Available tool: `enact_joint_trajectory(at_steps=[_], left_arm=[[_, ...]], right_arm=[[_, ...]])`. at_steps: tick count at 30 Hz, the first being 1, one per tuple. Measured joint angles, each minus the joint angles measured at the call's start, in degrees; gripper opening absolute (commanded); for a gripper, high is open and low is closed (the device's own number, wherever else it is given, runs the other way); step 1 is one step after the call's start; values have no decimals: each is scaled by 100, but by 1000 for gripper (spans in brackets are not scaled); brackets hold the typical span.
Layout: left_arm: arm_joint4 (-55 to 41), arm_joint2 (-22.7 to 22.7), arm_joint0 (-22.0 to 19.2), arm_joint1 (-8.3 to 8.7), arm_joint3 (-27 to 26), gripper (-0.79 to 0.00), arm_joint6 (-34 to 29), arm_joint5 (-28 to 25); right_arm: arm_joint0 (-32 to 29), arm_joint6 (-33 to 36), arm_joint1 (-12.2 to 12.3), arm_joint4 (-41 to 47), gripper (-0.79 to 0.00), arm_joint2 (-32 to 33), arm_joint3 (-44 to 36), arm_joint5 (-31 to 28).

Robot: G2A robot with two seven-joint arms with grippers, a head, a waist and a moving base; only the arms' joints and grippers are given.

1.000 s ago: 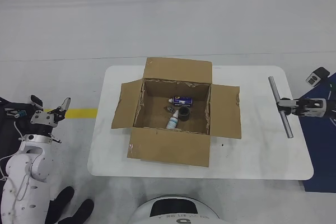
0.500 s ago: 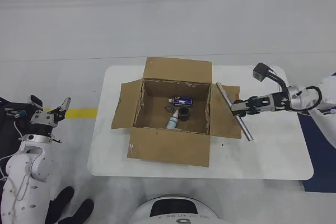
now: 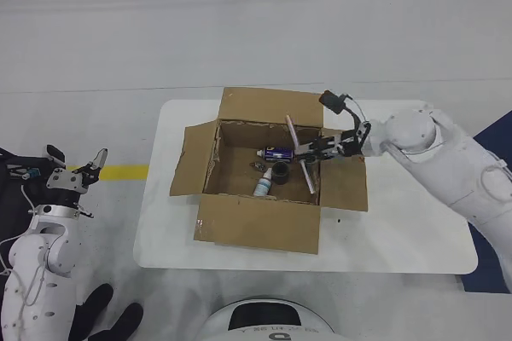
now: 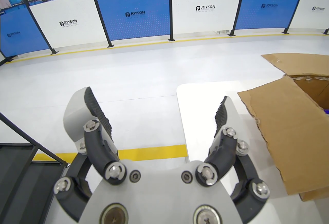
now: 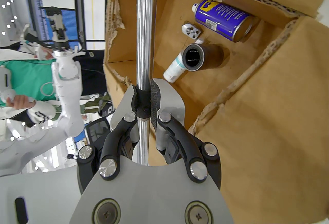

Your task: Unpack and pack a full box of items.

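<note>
An open cardboard box (image 3: 239,223) stands on the white table (image 3: 401,239). Inside lie a blue spray can (image 3: 277,153) (image 5: 222,19), a black tube (image 3: 282,173) (image 5: 200,56), a white bottle (image 3: 263,182) (image 5: 172,69) and a small metal part (image 5: 191,30). My right gripper (image 3: 309,154) (image 5: 145,100) is shut on a long shiny metal rod (image 3: 297,151) (image 5: 146,16), held over the box's right side. My left gripper (image 3: 75,164) (image 4: 156,106) hangs open and empty off the table's left side.
The box's flaps (image 3: 342,169) are spread outward on all sides. Bare table lies right of the box. A yellow floor line (image 4: 151,151) and a dark rack (image 4: 25,173) sit beside my left gripper.
My right arm has swung in from beyond the table's right edge, carrying the metal rod leftward to over the box's right side. The left arm has stayed put.
</note>
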Motion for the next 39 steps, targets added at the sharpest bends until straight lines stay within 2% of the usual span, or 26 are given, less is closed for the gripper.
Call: enact_joint_trajectory(at_steps=[5, 11, 14, 15, 16, 17, 19, 23, 24, 29, 34, 39], left_arm=[[0, 0, 0, 0, 0, 0, 0, 0], [0, 0, 0, 0, 0, 0, 0, 0], [0, 0, 0, 0, 0, 0, 0, 0], [0, 0, 0, 0, 0, 0, 0, 0], [0, 0, 0, 0, 0, 0, 0, 0], [0, 0, 0, 0, 0, 0, 0, 0], [0, 0, 0, 0, 0, 0, 0, 0], [0, 0, 0, 0, 0, 0, 0, 0], [0, 0, 0, 0, 0, 0, 0, 0], [0, 0, 0, 0, 0, 0, 0, 0], [0, 0, 0, 0, 0, 0, 0, 0], [0, 0, 0, 0, 0, 0, 0, 0]], right_arm=[[158, -56, -336, -309, -785, -333, 238, -36], [220, 24, -556, -438, -785, -427, 432, -244], [220, -132, -671, -781, -785, -555, 302, -57], [222, -166, -712, -875, -757, -599, 254, 3], [232, -186, -754, -978, -637, -647, 219, 59], [250, -206, -813, -1117, -570, -711, 196, 134], [278, -194, -902, -1259, -465, -791, 211, 219], [347, -61, -1078, -1360, -311, -868, 362, 213], [358, -43, -1105, -1367, -200, -865, 393, 202], [413, 35, -1154, -1301, 0, -666, 540, 44], [329, 46, -959, -1160, 0, -141, 538, -178], [-196, 95, -455, -816, 0, 922, 556, -579]])
